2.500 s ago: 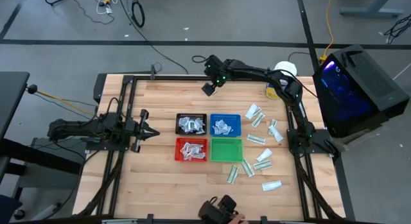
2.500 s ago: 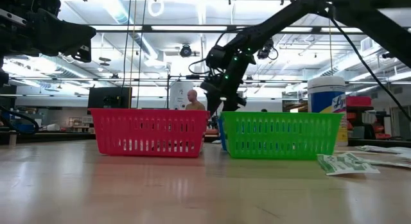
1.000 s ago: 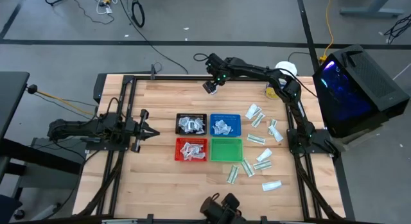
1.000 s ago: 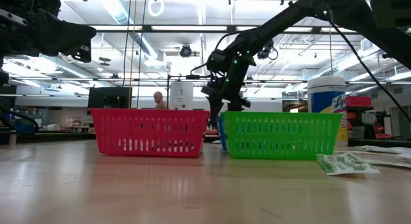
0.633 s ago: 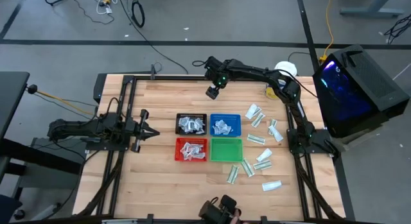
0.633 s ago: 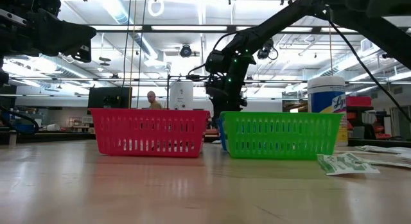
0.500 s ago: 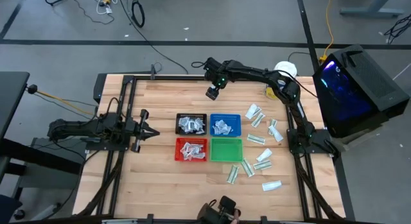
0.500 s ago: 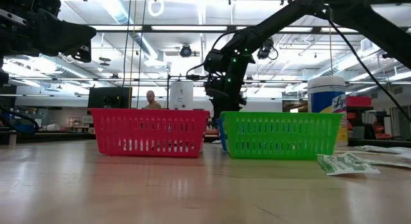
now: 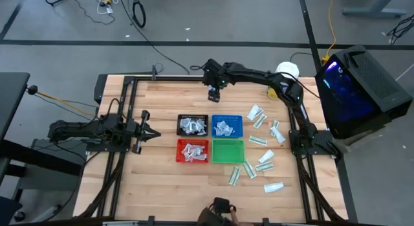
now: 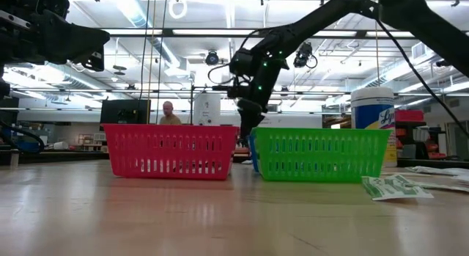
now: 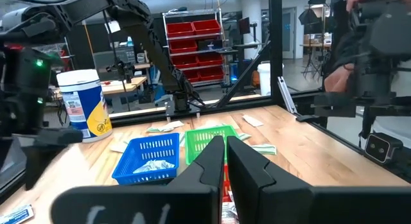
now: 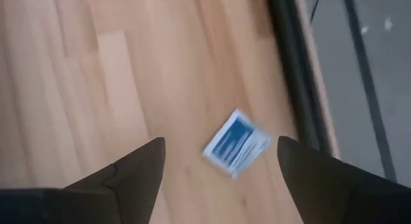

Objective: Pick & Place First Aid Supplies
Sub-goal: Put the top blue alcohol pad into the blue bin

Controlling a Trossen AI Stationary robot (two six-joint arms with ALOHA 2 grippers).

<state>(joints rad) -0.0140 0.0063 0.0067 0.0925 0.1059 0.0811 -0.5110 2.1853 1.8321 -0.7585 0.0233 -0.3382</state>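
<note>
Several first aid supplies, small white-and-green packets (image 9: 257,140), lie loose on the table's right part. More fill the black tray (image 9: 193,125), blue tray (image 9: 226,125) and red tray (image 9: 193,150). One white packet with blue print (image 12: 236,142) lies flat on the wood by the far rail. My right gripper (image 9: 214,93) hangs open above it, pointing steeply down, a finger on either side (image 12: 218,147), touching nothing. My left gripper (image 9: 143,130) waits shut at the table's left, pointing level toward the trays (image 11: 225,161).
The green tray (image 9: 228,150) stands beside the red one, nearest the front. A big white jar with a yellow label (image 9: 286,74) stands at the far right corner. A black frame rail (image 9: 174,78) runs along the far edge. Bare wood lies left of the trays.
My right gripper has rolled about the line it points along while hanging over the far middle of the table. Its fingers have stayed open. The packets and trays have not moved.
</note>
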